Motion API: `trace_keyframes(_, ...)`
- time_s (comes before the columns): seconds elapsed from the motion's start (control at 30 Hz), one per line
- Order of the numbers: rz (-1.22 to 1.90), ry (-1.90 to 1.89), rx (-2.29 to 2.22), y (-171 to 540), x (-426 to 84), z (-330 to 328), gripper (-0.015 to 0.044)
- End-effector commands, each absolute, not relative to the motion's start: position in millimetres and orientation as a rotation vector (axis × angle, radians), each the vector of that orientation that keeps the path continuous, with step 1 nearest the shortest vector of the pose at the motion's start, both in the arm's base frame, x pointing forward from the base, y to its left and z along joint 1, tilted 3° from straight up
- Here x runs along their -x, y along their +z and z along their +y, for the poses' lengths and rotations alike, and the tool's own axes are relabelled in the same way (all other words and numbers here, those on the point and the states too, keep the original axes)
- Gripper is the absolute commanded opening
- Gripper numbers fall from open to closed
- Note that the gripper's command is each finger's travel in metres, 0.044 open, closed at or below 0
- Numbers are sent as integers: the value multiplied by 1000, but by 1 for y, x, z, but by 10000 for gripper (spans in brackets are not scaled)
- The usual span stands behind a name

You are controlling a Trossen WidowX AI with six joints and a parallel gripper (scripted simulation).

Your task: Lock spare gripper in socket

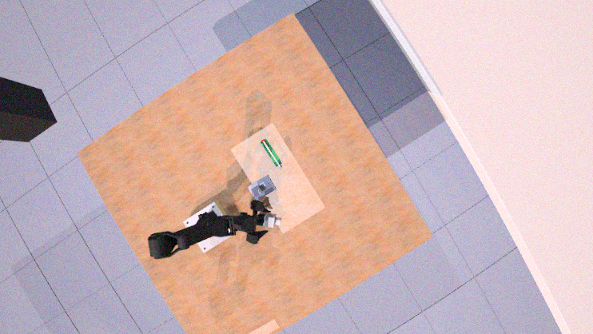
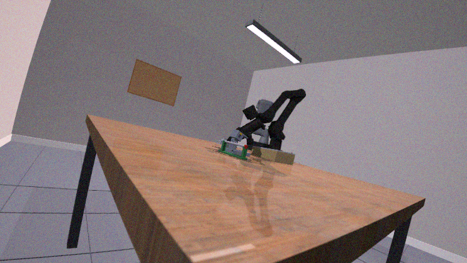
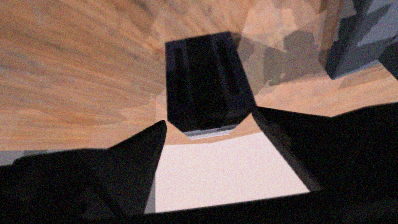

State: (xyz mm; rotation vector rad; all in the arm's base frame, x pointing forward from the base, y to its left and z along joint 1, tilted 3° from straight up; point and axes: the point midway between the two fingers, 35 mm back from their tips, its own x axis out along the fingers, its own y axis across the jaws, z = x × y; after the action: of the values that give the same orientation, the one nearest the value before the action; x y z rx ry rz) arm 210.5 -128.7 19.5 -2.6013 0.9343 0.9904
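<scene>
The table [image 1: 340,165] [image 2: 277,192] exhibits a wood-grain surface with a smooth, glossy finish. The wall board [image 2: 154,82] appears matt.

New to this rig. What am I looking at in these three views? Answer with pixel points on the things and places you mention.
One black robot arm [image 1: 207,227] [image 2: 277,104] on a table [image 1: 352,199] [image 2: 261,202]. The top picture looks down from above, the exterior one across the tabletop from one side, and the wrist one out past the hand's own fingers.

On the table: a green rack [image 1: 272,154] [image 2: 232,156] with a white rod lying along it, red at one end; a grey block [image 1: 268,180] with a dark opening; and a small part with a pale end [image 1: 272,221] and a black body [image 3: 207,82].

The hand [image 1: 261,221] [image 3: 208,117] is open, fingers either side of that black body but gripping nothing. I can't tell whether they touch it.
</scene>
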Motion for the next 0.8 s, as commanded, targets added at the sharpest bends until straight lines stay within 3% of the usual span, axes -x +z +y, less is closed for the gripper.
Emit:
trace_keyframes(0.0,926,1007,2602,10,-208,-127,440)
trace_keyframes(0.37,926,1008,2602,-1,-204,-126,440)
trace_keyframes(0.67,926,1008,2602,-1,-204,-126,204)
trace_keyframes(0.77,926,1008,2602,-1,-204,-126,184)
